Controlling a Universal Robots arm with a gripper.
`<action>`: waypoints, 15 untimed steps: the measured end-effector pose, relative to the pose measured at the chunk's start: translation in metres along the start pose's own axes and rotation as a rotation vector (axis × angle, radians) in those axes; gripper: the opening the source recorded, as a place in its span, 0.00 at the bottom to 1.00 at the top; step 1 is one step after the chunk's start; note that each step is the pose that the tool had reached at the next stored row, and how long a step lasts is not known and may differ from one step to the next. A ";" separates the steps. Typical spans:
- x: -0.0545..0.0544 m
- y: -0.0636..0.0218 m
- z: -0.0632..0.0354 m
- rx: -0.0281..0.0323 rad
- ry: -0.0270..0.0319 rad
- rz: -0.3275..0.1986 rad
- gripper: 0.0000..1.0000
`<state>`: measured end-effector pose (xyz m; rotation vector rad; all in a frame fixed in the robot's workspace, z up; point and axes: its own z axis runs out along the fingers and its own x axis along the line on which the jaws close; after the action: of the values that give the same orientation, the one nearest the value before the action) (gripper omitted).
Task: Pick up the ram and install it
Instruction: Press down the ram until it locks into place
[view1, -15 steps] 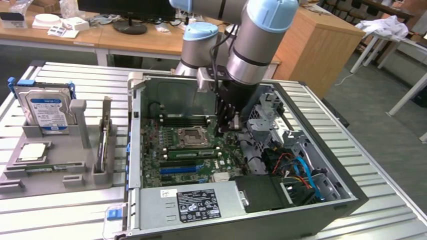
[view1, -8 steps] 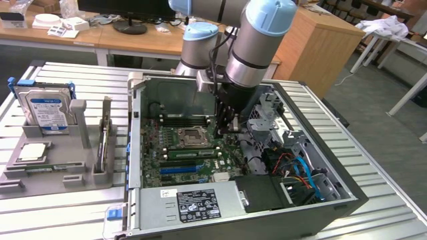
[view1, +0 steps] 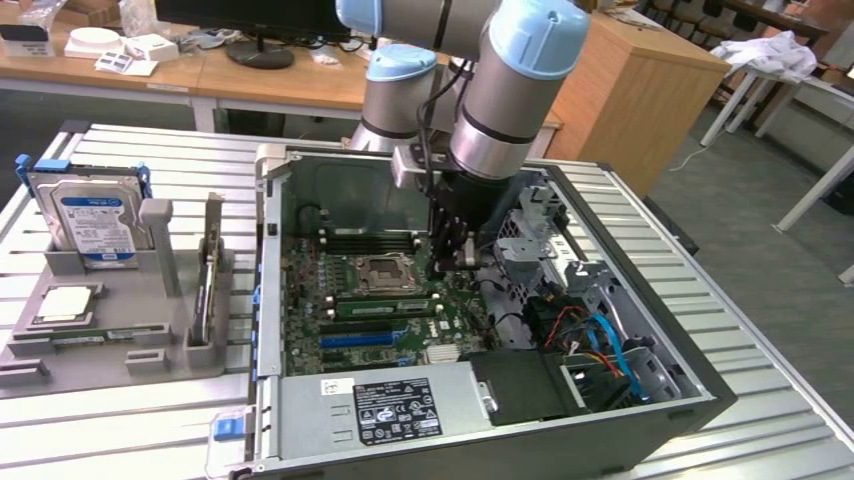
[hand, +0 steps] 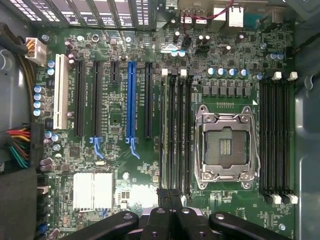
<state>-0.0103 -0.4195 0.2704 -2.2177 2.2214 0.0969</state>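
The ram (view1: 380, 307), a thin green stick, stands on edge in a black slot between the processor socket (view1: 384, 272) and the blue slot (view1: 360, 338) of the motherboard. My gripper (view1: 458, 262) reaches down into the open computer case just past the exterior view's right end of that stick. In the wrist view my gripper (hand: 172, 200) is shut, its black fingers (hand: 162, 220) pressed together over one end of the memory slots (hand: 177, 130) beside the socket (hand: 225, 145). I cannot tell whether the fingertips touch the stick.
The case's walls (view1: 274, 260), the power supply (view1: 400, 405), the drive cage (view1: 547, 235) and loose cables (view1: 601, 340) hem in the motherboard. A grey tray (view1: 107, 355) at the exterior view's left holds a hard drive (view1: 91, 215) and a silver processor chip (view1: 64, 305).
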 end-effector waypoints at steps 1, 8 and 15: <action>0.000 0.0000 0.0007 0.0000 0.0000 0.000 0.11; 0.000 -0.0002 0.0062 0.0000 0.0000 0.000 0.11; 0.001 -0.0005 0.0125 0.0000 0.0001 0.000 0.11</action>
<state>-0.0103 -0.4195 0.2579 -2.2177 2.2215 0.0968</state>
